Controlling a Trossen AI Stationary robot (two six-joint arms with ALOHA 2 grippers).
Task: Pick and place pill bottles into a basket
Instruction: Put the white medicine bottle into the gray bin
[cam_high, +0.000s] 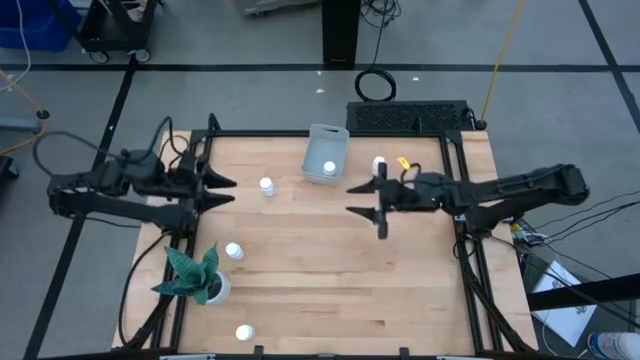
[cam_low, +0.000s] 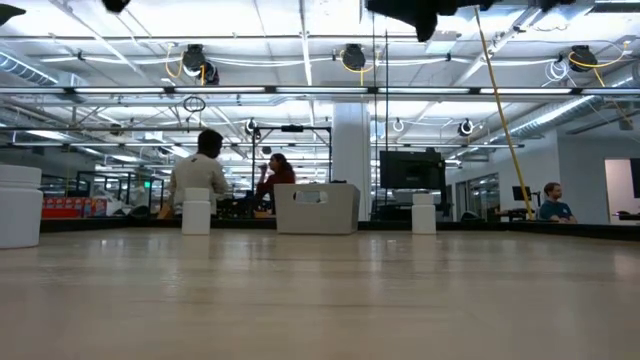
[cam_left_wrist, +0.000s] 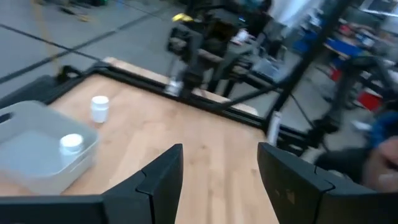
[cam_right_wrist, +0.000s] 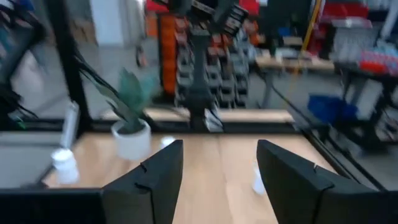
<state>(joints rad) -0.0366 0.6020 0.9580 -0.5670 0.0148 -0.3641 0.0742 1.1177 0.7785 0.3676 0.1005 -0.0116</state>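
The pale grey-blue basket (cam_high: 325, 152) stands at the table's far middle with one white pill bottle (cam_high: 329, 168) upright inside it. Other pill bottles stand upright on the wood: one left of the basket (cam_high: 267, 186), one right of it (cam_high: 379, 163), one near the plant (cam_high: 234, 251), one at the near edge (cam_high: 244, 333). My left gripper (cam_high: 222, 190) hovers open at the left, pointing toward the basket (cam_left_wrist: 37, 155). My right gripper (cam_high: 360, 198) hovers open right of centre, pointing left. Neither has anything between its fingers.
A green plant in a white pot (cam_high: 195, 280) stands at the near left. A black ridged box (cam_high: 408, 116) lies behind the far edge. Black frame rails run along the table's edges. Wood with one pill bottle on it lies between the two grippers. People sit in the room beyond (cam_low: 205, 170).
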